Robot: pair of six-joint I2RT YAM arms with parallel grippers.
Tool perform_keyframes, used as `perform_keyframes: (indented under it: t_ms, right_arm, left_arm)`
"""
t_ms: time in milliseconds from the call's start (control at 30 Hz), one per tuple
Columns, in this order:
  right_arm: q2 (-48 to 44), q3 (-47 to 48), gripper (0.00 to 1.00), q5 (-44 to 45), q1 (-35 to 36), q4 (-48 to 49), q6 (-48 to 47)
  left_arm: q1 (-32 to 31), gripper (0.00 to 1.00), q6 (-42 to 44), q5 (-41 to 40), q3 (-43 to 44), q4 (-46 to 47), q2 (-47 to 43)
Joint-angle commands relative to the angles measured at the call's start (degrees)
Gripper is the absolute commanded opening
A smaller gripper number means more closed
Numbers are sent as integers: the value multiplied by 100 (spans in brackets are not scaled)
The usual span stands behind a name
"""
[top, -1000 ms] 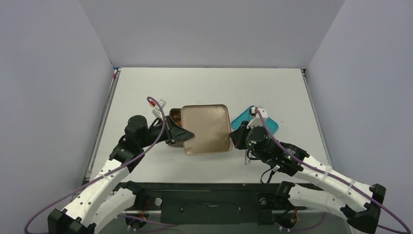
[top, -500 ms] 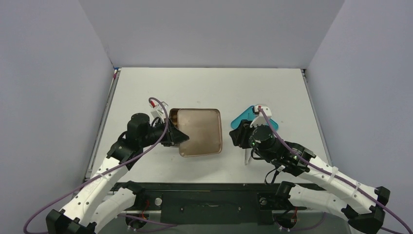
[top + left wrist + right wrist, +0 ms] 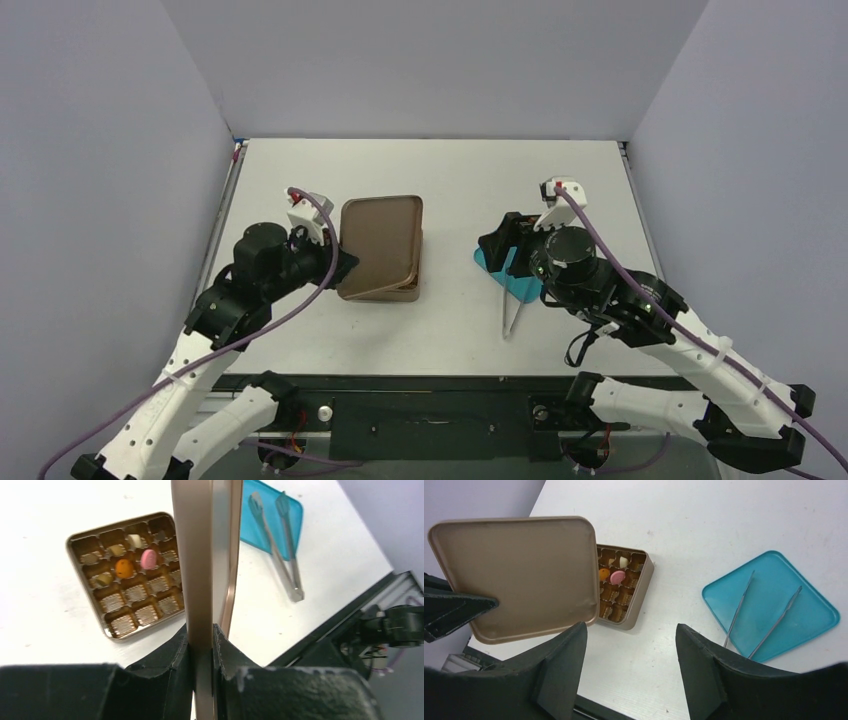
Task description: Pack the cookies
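The cookies lie in the open gridded tin (image 3: 142, 612): an orange round (image 3: 124, 568), a pink round (image 3: 149, 559), a cream-white piece (image 3: 134, 541) and small brown bits (image 3: 104, 578). My left gripper (image 3: 202, 635) is shut on the edge of the tin's lid (image 3: 205, 555), holding it tilted above the tin. In the right wrist view the lid (image 3: 519, 575) covers the left part of the tin (image 3: 640, 582). My right gripper (image 3: 631, 635) is open and empty, above the table to the right of the tin. From the top view the lid (image 3: 380, 245) hides most of the tin.
A teal square plate (image 3: 774, 605) lies right of the tin with metal tongs (image 3: 739, 607) resting on it, their joined end sticking out over the table. In the top view my right arm covers most of the plate (image 3: 522, 288). Grey walls enclose the table.
The right gripper has opened and drawn back up and to the right, away from the lid. The left gripper has carried the lid leftward and tilted it up.
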Motion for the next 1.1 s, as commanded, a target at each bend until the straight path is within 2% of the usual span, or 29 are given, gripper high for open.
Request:
perform_keyframes:
  t_ms: [0, 200, 467, 500, 633, 733, 867, 1067]
  right_arm:
    - [284, 563, 62, -55, -162, -286, -244]
    - [752, 1022, 63, -914, -784, -283, -19]
    - [1364, 1604, 67, -1417, -938, -156, 574]
    - [1438, 1631, 68, -1442, -941, -129, 632]
    - [1581, 1666, 70, -1602, -958, 92, 976]
    - [1687, 1641, 70, -1666, -979, 238, 1189]
    - [1768, 1565, 71, -1794, -995, 415, 1419]
    - [1775, 1172, 71, -2080, -1012, 801, 1772]
  left_arm:
    - [-423, 0, 844, -976, 390, -160, -160]
    - [-1287, 0, 1422, -2238, 499, -87, -189]
    - [-2552, 0, 2069, -4271, 556, 226, 152]
    - [-2877, 0, 2207, -4490, 573, 241, 214]
    - [-4099, 0, 2807, -6178, 524, 478, 584]
    - [-4733, 0, 3268, -7218, 398, 953, 794]
    - [-5366, 0, 4038, -7970, 114, 1692, 869]
    - [-5652, 0, 4750, -8403, -308, 2522, 939]
